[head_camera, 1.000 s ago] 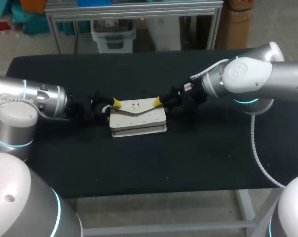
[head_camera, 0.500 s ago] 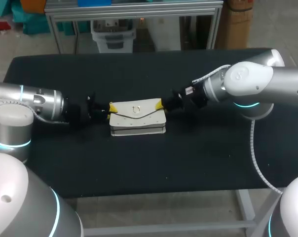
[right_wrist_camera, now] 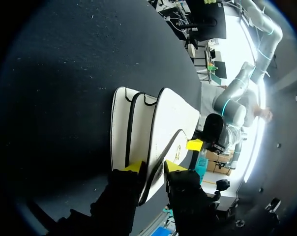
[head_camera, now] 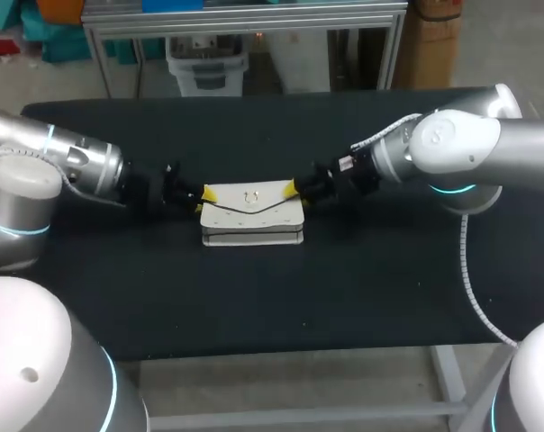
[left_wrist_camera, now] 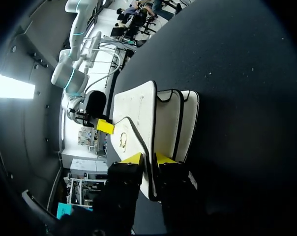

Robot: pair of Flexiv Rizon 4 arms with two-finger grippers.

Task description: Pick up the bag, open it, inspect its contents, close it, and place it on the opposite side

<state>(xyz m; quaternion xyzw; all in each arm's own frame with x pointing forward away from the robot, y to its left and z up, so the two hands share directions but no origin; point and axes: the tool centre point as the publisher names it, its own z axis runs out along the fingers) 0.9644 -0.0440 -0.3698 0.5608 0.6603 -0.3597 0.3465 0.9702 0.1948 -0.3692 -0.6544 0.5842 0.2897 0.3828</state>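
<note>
A white bag with dark trim and a small metal clasp lies flat in the middle of the black table. My left gripper is at its left end and my right gripper at its right end. In the left wrist view the bag runs ahead of the left gripper, whose yellow tips pinch the flap's edge. In the right wrist view the right gripper likewise clamps the flap edge of the bag. Each wrist view shows the other arm's yellow tip at the bag's far end.
The black table surface stretches wide on both sides of the bag. Nothing else stands on it.
My left gripper's fingers have closed in on the bag's left end, and the left arm has shifted slightly. The bag has settled a little flatter. The right gripper stays at the right end.
</note>
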